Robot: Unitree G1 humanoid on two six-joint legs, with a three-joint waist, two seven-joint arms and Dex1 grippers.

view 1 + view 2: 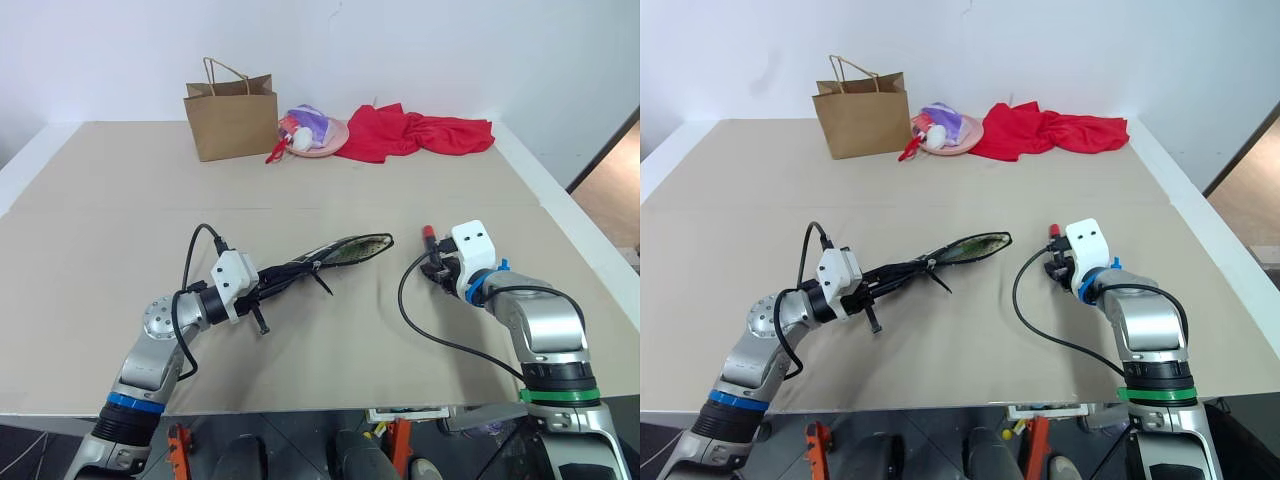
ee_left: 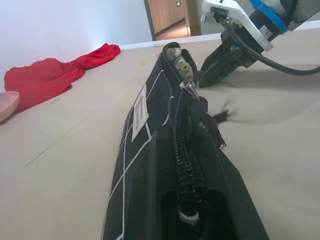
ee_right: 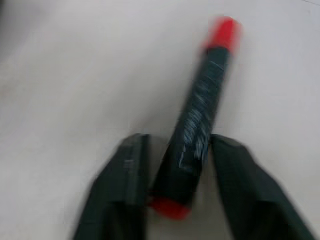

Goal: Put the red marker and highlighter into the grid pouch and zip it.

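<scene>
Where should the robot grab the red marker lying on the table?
Probably across the middle of the black barrel of the red marker, coming down from above. It lies flat on the table, and its slim sides already sit between the right end effector fingers.

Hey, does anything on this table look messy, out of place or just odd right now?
Only the red cloth, lying crumpled at the far edge beside the pink dish that is piled with small items. Nothing looks spilled or damaged.
</scene>
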